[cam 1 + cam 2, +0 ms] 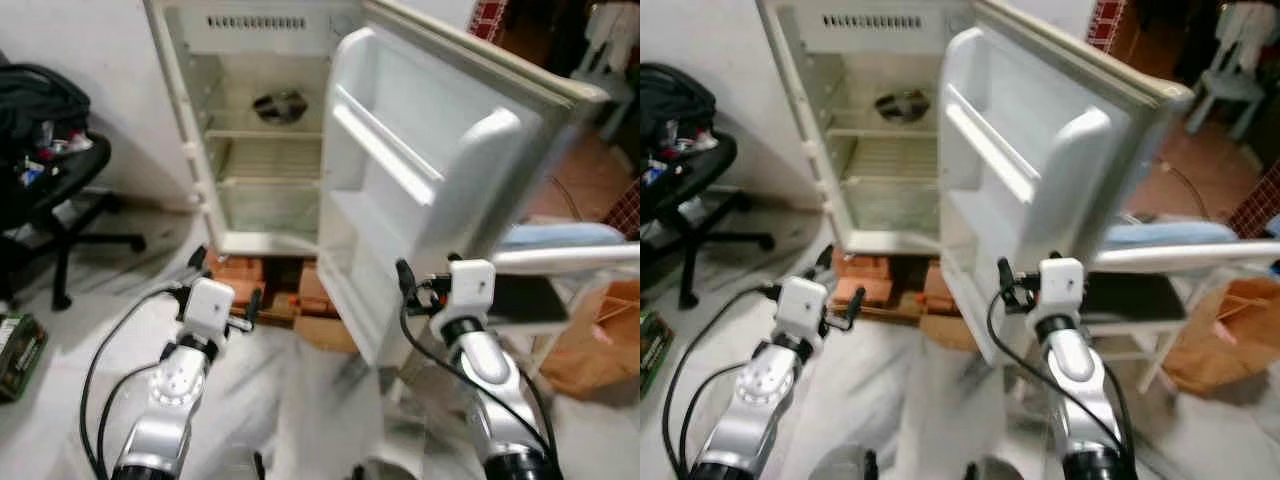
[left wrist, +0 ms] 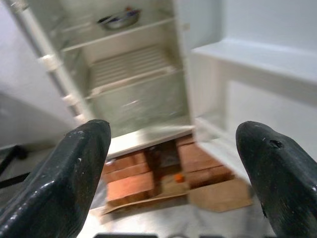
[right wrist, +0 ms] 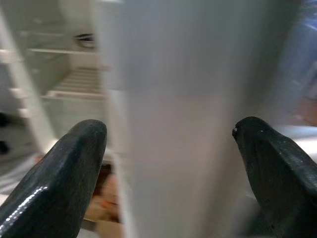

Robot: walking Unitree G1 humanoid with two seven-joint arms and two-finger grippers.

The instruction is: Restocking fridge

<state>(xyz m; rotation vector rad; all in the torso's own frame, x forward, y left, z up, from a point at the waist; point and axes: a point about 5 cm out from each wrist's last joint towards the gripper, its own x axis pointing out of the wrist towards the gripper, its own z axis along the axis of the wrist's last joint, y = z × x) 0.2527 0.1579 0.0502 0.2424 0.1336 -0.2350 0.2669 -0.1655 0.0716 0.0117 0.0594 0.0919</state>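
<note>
A small white fridge (image 1: 250, 120) stands open on the floor at 12 o'clock, its door (image 1: 430, 170) swung out toward 1–2 o'clock w/ the inner shelves facing the robot. Inside, a metal bowl (image 1: 281, 105) sits on the upper wire shelf; the lower shelves look bare. The fridge rests on red bricks (image 1: 262, 285), w/ a piece of cardboard (image 1: 322, 330) beside them under the door.

Left gripper (image 2: 173, 168) is raised at approx 10 o'clock, fingers (image 2: 74, 173) spread wide, holding nothing, aimed at the fridge's lower compartment & bricks. Right gripper (image 3: 168, 168) is up at approx 2 o'clock, fingers (image 3: 64, 173) also spread wide & empty, just in front of the door's edge; wrist view is blurred.

At 9 o'clock, a black office chair (image 1: 50, 190) w/ dark bags on it. At 3 o'clock, a white chair w/ a light blue cushion (image 1: 560, 238), and a brown paper bag (image 1: 600, 335) near it on the floor.
</note>
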